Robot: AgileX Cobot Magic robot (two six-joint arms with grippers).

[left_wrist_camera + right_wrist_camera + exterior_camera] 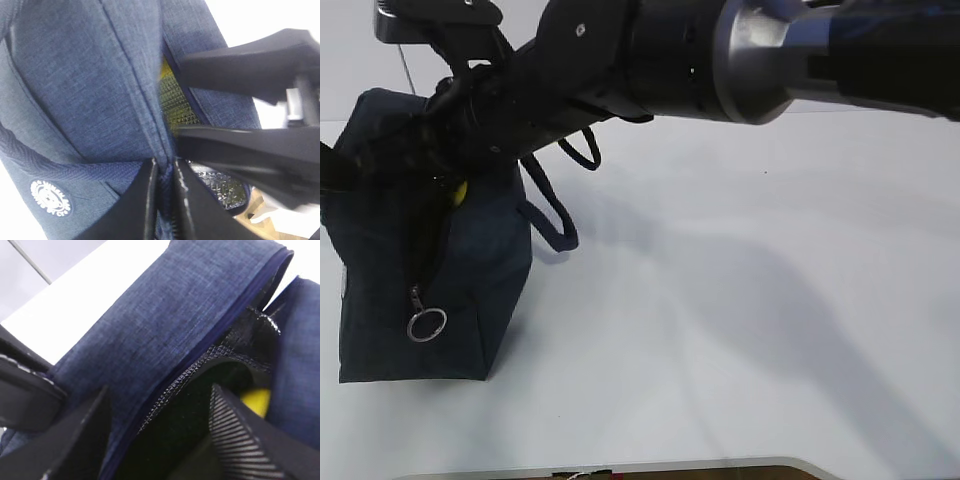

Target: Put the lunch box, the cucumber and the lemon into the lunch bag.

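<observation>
Navy lunch bag (pixel 470 290) upright, top open; yellow lemon (pixel 256 401) inside.

A broad, smooth white tabletop (pixel 740 330) fills most of the exterior view, evenly lit, with soft grey shadows spread across its middle and right side. Behind it rises a plain pale grey-white wall (pixel 350 60), meeting the table's far edge in a faint line. At the bottom edge, a thin strip of brown wood-toned surface (pixel 700 470) shows just beyond the table's rounded near rim.
</observation>
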